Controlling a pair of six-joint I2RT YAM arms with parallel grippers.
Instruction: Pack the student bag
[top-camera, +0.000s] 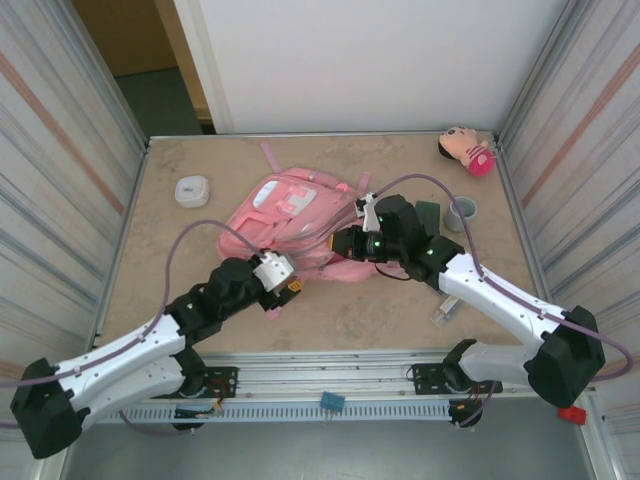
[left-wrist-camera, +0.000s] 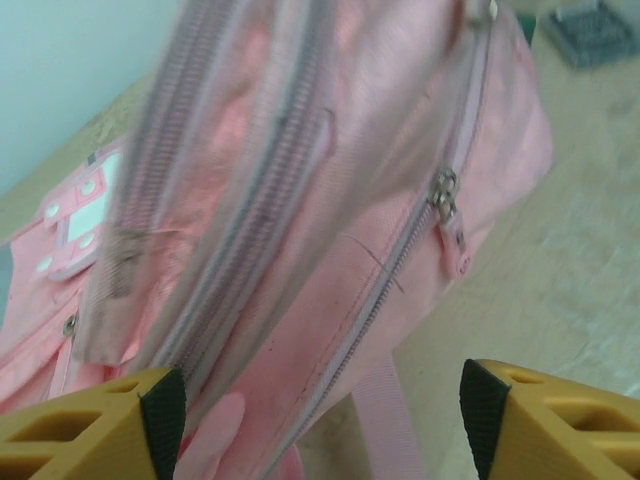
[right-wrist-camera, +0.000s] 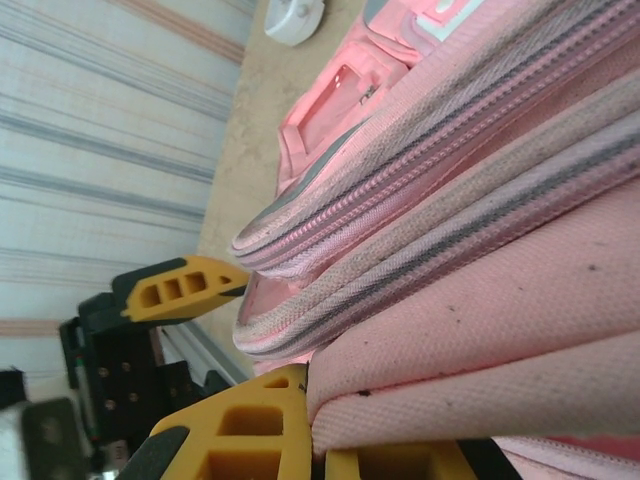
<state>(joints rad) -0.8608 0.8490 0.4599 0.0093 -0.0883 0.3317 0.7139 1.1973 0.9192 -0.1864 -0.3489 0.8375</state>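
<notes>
Plush doll (top-camera: 466, 150) far-right corner; white case (top-camera: 192, 190) left; grey cup (top-camera: 462, 212).

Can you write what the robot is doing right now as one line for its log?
left gripper: open at student bag | right gripper: shut on student bag edge | plush doll: far right corner

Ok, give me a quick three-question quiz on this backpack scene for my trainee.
1. True or false: the left end effector stands open, facing the backpack.
2. Where does the plush doll lie?
A. Inside the backpack
B. At the far right corner of the table
C. Under the left arm
3. In a word or two: what is the right end effector shut on?

Key
1. True
2. B
3. The backpack, by a fold of its pink fabric
</notes>
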